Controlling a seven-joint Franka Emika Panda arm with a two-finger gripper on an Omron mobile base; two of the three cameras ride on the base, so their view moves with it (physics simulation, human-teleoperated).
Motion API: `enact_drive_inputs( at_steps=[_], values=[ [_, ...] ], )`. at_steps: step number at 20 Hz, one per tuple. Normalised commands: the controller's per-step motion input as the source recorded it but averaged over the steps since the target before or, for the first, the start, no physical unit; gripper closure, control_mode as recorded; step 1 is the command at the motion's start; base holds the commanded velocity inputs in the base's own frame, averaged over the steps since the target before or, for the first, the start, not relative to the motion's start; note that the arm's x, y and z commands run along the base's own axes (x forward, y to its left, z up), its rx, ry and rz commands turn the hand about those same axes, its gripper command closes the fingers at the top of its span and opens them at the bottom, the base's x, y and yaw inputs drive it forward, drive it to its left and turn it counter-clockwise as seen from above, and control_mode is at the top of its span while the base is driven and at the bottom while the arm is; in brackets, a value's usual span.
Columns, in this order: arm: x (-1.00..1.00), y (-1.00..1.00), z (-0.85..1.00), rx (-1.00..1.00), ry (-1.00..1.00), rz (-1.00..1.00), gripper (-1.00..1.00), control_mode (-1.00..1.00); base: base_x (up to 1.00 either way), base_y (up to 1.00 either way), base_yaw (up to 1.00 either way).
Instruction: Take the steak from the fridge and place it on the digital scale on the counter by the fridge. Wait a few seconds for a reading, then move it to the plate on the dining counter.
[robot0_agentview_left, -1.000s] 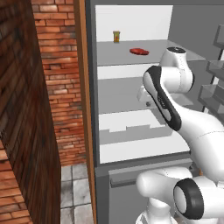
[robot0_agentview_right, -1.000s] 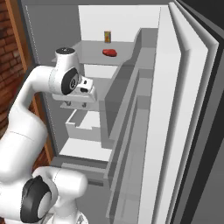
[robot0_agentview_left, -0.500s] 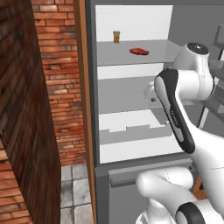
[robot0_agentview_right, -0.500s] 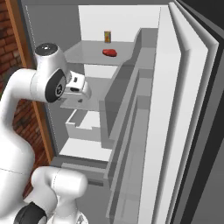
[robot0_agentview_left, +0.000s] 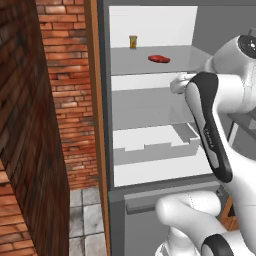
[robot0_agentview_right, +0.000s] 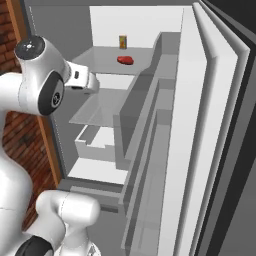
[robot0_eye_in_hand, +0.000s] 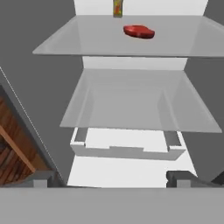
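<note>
The fridge (robot0_agentview_left: 150, 25) stands open, with white inner walls and grey shelves. On its upper shelf lies the steak (robot0_agentview_left: 159, 59) (robot0_agentview_right: 125, 60) (robot0_eye_in_hand: 139, 31), a small flat red slab. My gripper (robot0_eye_in_hand: 111, 180) hovers in front of the fridge opening, below and well short of the steak. It faces the shelves, and its fingertips (robot0_eye_in_hand: 41, 179) are spread wide with nothing between them. My white arm rises along the right side of the left base view. The digital scale, the plate and both counters are out of view.
A small yellow-orange jar (robot0_agentview_left: 133, 42) (robot0_eye_in_hand: 117, 8) stands behind the steak at the back wall. Lower down are a glass shelf (robot0_eye_in_hand: 140, 109) and a white drawer (robot0_agentview_left: 155, 145). Door shelves (robot0_agentview_right: 150, 125) jut out on the right. A brick wall (robot0_agentview_left: 30, 125) closes the left.
My arm has swung upward, so the hand now sits higher and nearer the upper shelf's level. The jaws are still spread wide. The steak and jar have not moved.
</note>
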Motion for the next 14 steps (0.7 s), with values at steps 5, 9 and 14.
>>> enact_drive_inputs(
  at_steps=[5,9,14],
  values=[
    [0.23,-0.04,0.35,-0.01,-0.11,0.00,-1.00,-1.00,0.00,0.00,0.00],
    [0.43,-0.08,0.06,-0.07,-0.15,0.00,-1.00,-1.00,0.00,0.00,0.00],
    [0.52,-0.13,0.01,-0.10,-0.16,0.00,-1.00,-1.00,0.00,0.00,0.00]
  ],
)
